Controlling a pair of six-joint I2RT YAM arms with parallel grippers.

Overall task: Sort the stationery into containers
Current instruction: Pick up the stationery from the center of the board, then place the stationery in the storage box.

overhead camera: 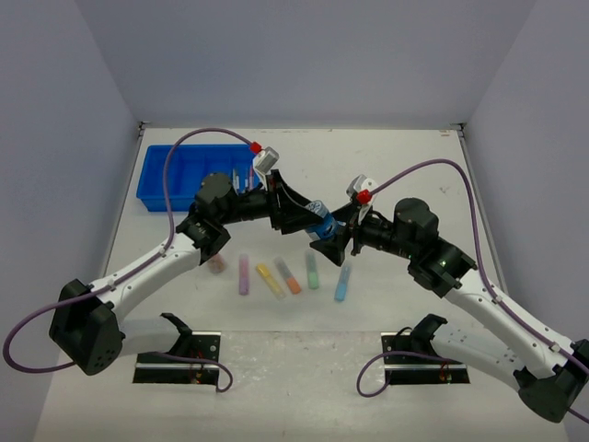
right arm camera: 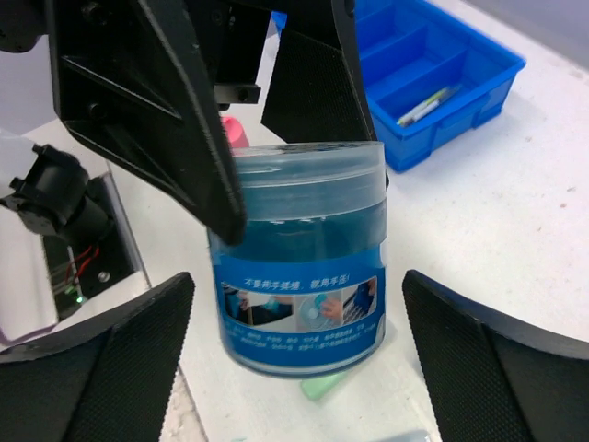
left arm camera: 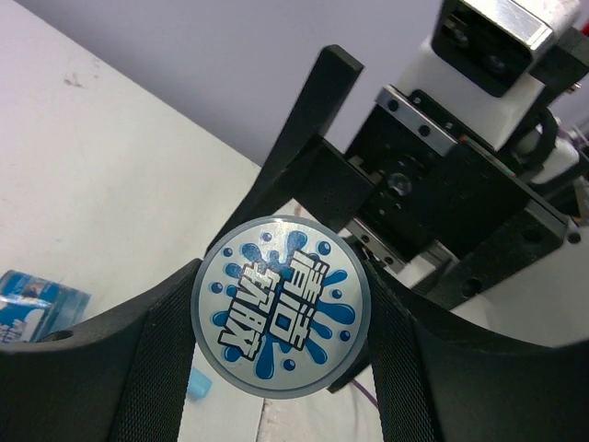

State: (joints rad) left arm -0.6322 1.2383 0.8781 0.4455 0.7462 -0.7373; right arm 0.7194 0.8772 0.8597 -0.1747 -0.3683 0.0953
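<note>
The right pincer (overhead camera: 331, 238) hangs with its fingers spread on either side of the tub (overhead camera: 321, 220), gripping nothing, above the row of markers (overhead camera: 290, 274). From nine o'clock the left pincer (overhead camera: 306, 217) is clamped across the tub's lid end. It looks like a hand-over, since the tray (overhead camera: 175, 175), with pens (right arm camera: 428, 106) already in one slot, sits off at ten o'clock on the left arm's side.
</note>
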